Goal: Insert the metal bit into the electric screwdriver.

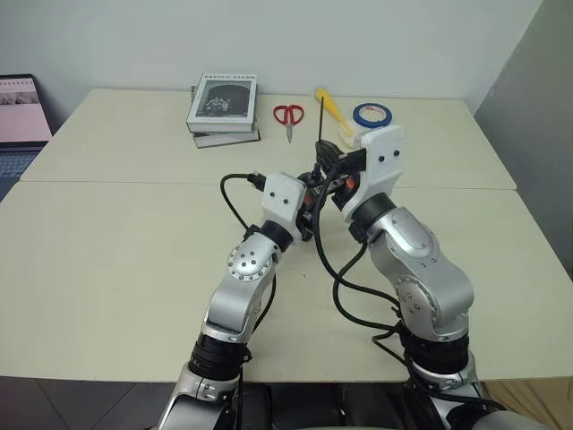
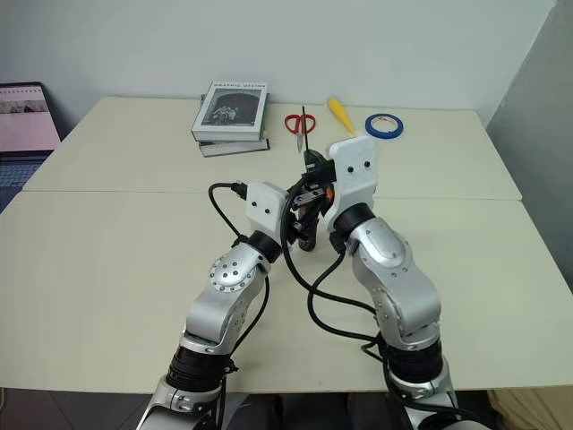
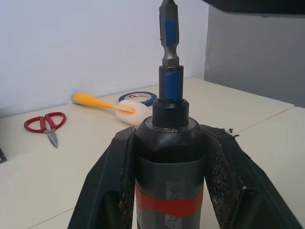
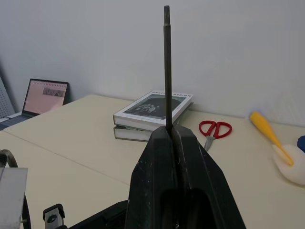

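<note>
The left gripper [image 3: 167,186] has its jaws closed on the electric screwdriver [image 3: 167,162], a smooth black cylinder with a red band, held above the pale matte tabletop [image 1: 107,260]. From the screwdriver's narrow collar rises a hexagonal steel stub with blue wrapping; its top is cut off in the left wrist view, so whether it is a second bit cannot be told. The right gripper [image 4: 172,138] has its jaws pressed together on the metal bit [image 4: 167,67], a thin straight grey rod standing up from the fingertips. In the head views the two grippers meet mid-table, and the right gripper's black fingers partly hide their contact. Farther back lie red-handled scissors [image 1: 288,115], a yellow-handled brush [image 1: 332,109], a blue tape roll [image 1: 372,114], stacked books [image 1: 222,106] and a laptop [image 1: 21,112] cut by the edge.
</note>
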